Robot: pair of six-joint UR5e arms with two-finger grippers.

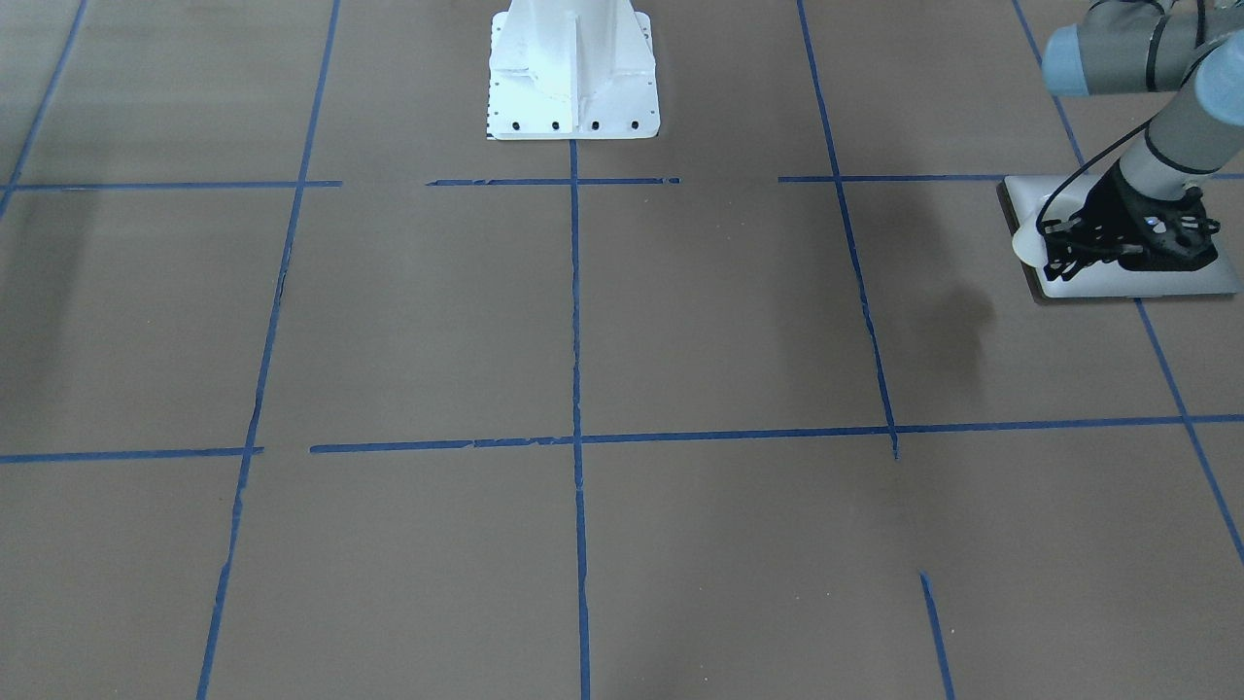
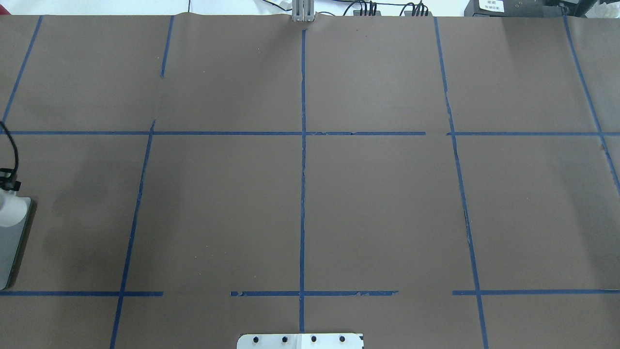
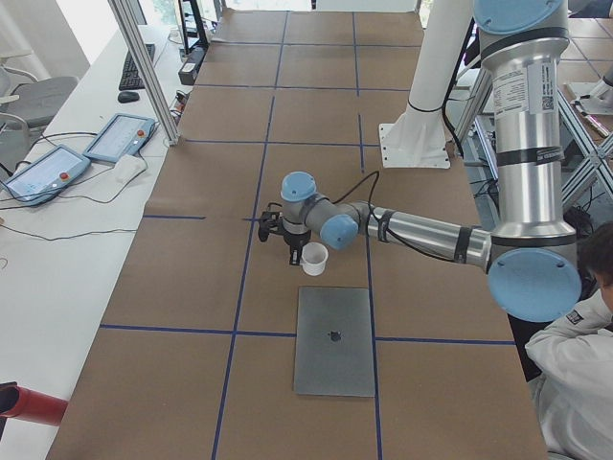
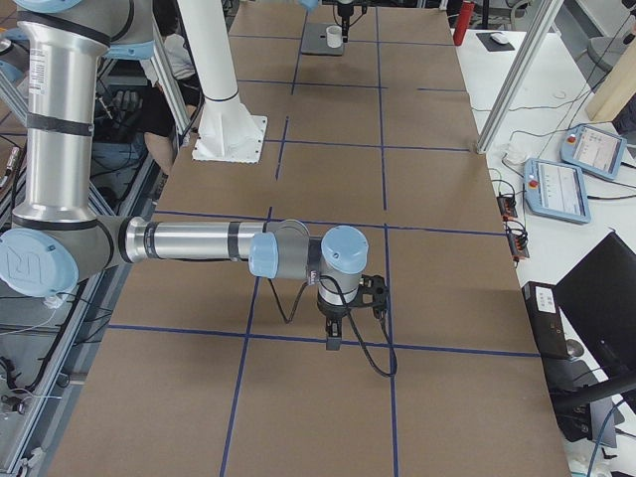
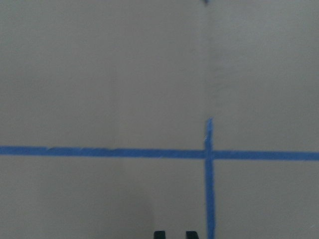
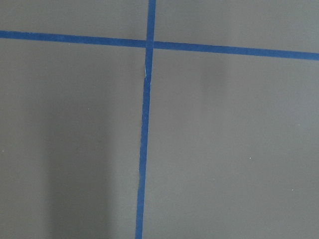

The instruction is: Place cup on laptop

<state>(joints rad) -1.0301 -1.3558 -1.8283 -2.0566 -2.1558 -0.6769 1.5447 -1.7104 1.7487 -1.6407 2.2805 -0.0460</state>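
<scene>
The white cup point(image 1: 1026, 239) hangs at my left gripper point(image 1: 1057, 257), over the edge of the silver-grey laptop point(image 1: 1127, 284) that faces the table's middle. The gripper looks shut on the cup's rim. I cannot tell whether the cup's base touches the lid. The exterior left view shows the cup point(image 3: 314, 258) beside the gripper point(image 3: 295, 249) and the laptop point(image 3: 333, 340) with its dark logo. The overhead view catches the cup point(image 2: 9, 208) and laptop point(image 2: 10, 252) at its left edge. The left wrist view shows only the gripper's point(image 5: 175, 234) fingertips close together. My right gripper point(image 4: 333, 333) hangs over bare paper, and I cannot tell whether it is open or shut.
Brown paper with a blue tape grid point(image 1: 575, 437) covers the table. The white robot base point(image 1: 573, 73) stands at the robot's edge. An operator point(image 3: 584, 355) sits by the left arm. Teach pendants point(image 3: 120, 137) and a metal post point(image 3: 144, 67) stand along the side opposite the robot.
</scene>
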